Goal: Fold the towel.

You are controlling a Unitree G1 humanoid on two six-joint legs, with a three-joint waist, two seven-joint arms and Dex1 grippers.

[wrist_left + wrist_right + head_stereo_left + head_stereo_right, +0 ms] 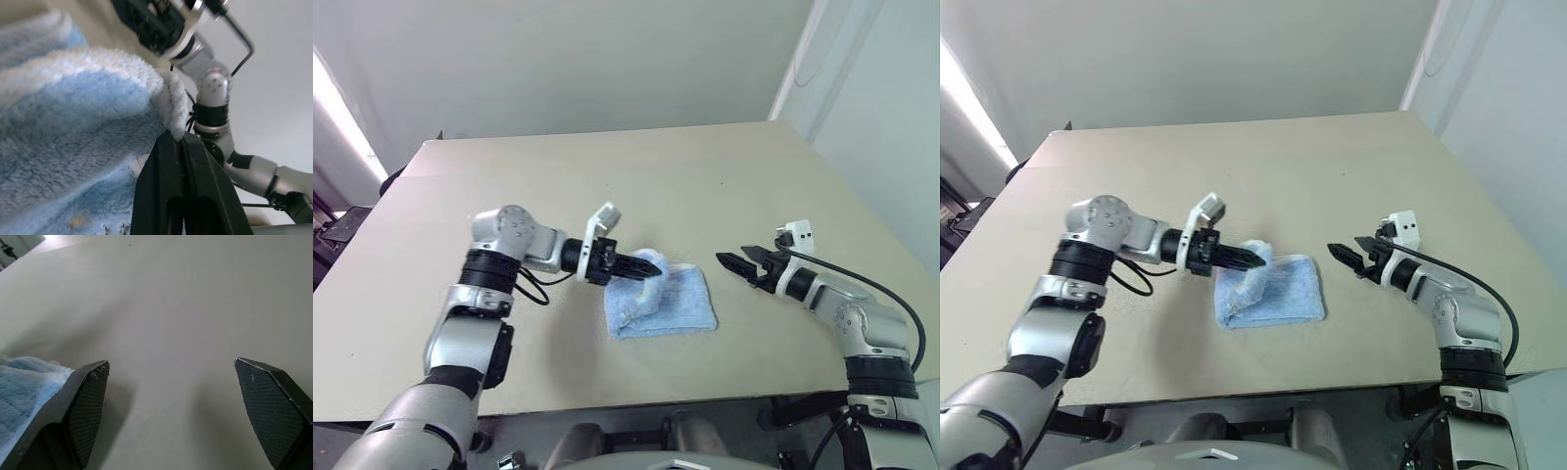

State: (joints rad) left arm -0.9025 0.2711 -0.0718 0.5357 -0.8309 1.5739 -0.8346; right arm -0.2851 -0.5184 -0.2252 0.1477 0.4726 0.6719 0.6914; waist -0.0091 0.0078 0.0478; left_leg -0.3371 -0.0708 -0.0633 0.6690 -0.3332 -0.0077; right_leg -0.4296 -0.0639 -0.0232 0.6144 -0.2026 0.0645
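We can read no text, label, brand, number or sign anywhere here. The towel (666, 302) shows us blue pile, pale edging and a small patch of yellow-orange and dark marks, and the table (636, 166) around it carries no markings.

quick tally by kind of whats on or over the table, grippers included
towel: 1, light blue, on the table
left gripper: 1, shut on the towel's edge
right gripper: 1, open, holding nothing
total: 3
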